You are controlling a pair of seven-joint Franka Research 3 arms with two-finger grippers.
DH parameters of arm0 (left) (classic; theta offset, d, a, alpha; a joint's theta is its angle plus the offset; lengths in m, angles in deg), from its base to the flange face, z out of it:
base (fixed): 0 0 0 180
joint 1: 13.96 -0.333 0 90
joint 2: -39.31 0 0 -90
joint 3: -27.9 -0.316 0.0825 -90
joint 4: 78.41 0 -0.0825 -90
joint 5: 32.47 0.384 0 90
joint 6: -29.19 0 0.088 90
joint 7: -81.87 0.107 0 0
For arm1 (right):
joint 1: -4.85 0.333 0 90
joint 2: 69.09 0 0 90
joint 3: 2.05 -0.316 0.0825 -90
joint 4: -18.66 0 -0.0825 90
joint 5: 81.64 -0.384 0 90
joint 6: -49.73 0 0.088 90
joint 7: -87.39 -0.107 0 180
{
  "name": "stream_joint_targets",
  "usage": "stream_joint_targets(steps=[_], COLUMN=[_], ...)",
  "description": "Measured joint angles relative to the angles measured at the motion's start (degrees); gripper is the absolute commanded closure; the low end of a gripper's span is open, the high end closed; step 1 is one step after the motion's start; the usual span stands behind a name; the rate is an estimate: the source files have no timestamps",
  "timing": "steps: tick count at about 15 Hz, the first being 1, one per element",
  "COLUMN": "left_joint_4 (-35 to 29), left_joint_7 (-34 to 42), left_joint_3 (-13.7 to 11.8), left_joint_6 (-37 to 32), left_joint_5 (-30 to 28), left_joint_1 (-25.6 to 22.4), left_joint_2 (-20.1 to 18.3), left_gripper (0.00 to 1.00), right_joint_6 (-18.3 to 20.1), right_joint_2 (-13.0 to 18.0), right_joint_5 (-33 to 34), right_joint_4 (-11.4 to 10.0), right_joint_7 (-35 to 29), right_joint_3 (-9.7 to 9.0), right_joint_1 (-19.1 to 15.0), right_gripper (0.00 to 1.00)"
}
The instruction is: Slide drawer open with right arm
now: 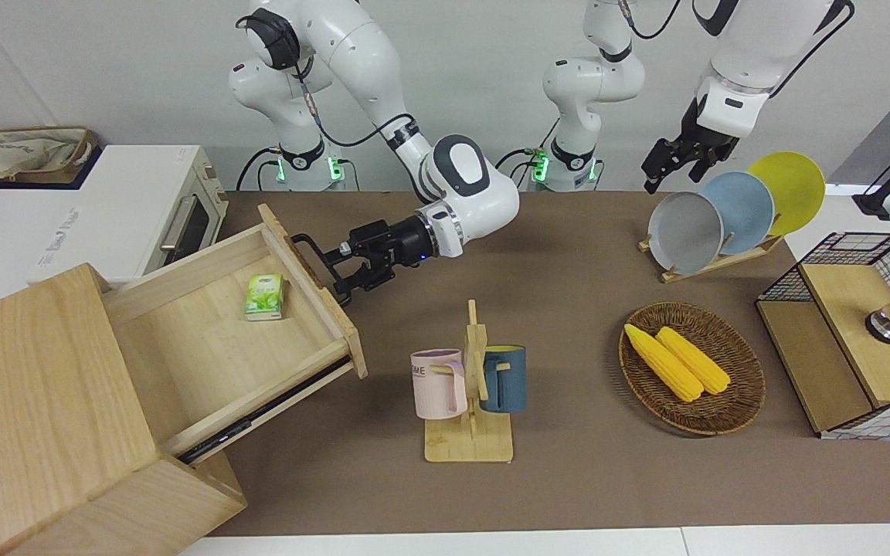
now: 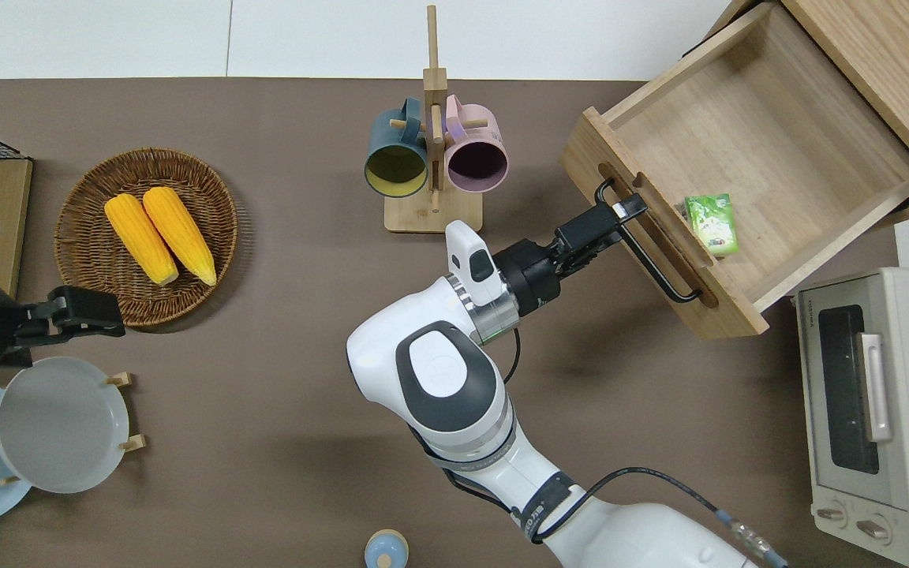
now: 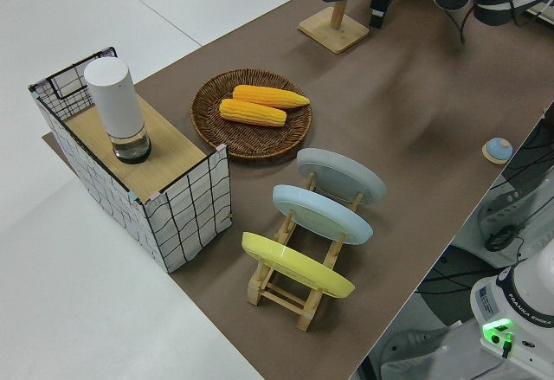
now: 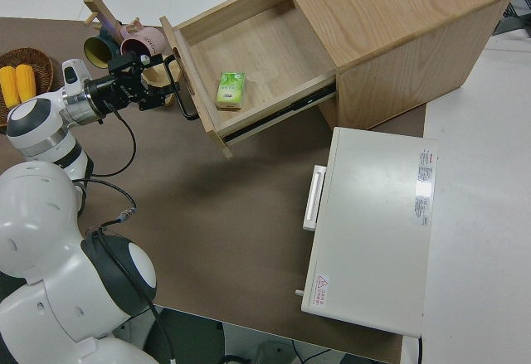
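We note the drawer (image 1: 205, 324) pulled well out of its pale-wood cabinet (image 1: 43, 409), at the right arm's end of the worktop (image 1: 568, 479). Its tray lies open to view, with a small green carton (image 1: 264, 296) lying flat inside, close to the front panel. The black bar handle (image 2: 644, 244) runs along that panel.

The right gripper (image 2: 620, 207) reaches in level from the right arm (image 1: 460, 193) and sits at one end of the handle, fingers open (the overhead view shows this best).

Near the drawer front stands a wooden mug rack (image 1: 472, 386) with a pink mug (image 1: 439, 384) and a blue mug (image 1: 504, 378). A white toaster oven (image 1: 144, 208) sits beside the cabinet, nearer to the robots.

Toward the left arm's end we see a wicker basket (image 1: 738, 401) holding two corn cobs (image 1: 677, 361), and a plate rack (image 1: 731, 208). The left arm is parked; its gripper (image 1: 673, 158) is open.
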Motion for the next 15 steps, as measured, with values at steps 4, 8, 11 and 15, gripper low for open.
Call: stream_joint_targets(steps=[4, 8, 11, 15], left_joint_4=[0.0, 0.0, 0.0, 0.0], left_joint_7=[0.0, 0.0, 0.0, 0.0], left_joint_3=[0.0, 0.0, 0.0, 0.0], left_joint_6=[0.0, 0.0, 0.0, 0.0], left_joint_5=[0.0, 0.0, 0.0, 0.0], left_joint_1=[0.0, 0.0, 0.0, 0.0], left_joint_2=[0.0, 0.0, 0.0, 0.0], left_gripper=[0.01, 0.01, 0.01, 0.01], right_joint_6=[0.0, 0.0, 0.0, 0.0], right_joint_2=[0.0, 0.0, 0.0, 0.0], right_joint_5=[-0.4, -2.1, -3.3, -6.3], right_joint_4=[0.0, 0.1, 0.9, 2.8], right_joint_7=[-1.1, -4.1, -4.5, -4.6], right_joint_3=[-0.05, -0.08, -0.11, -0.13], right_joint_1=[0.4, 1.9, 3.8, 5.3], right_gripper=[0.013, 0.013, 0.013, 0.013])
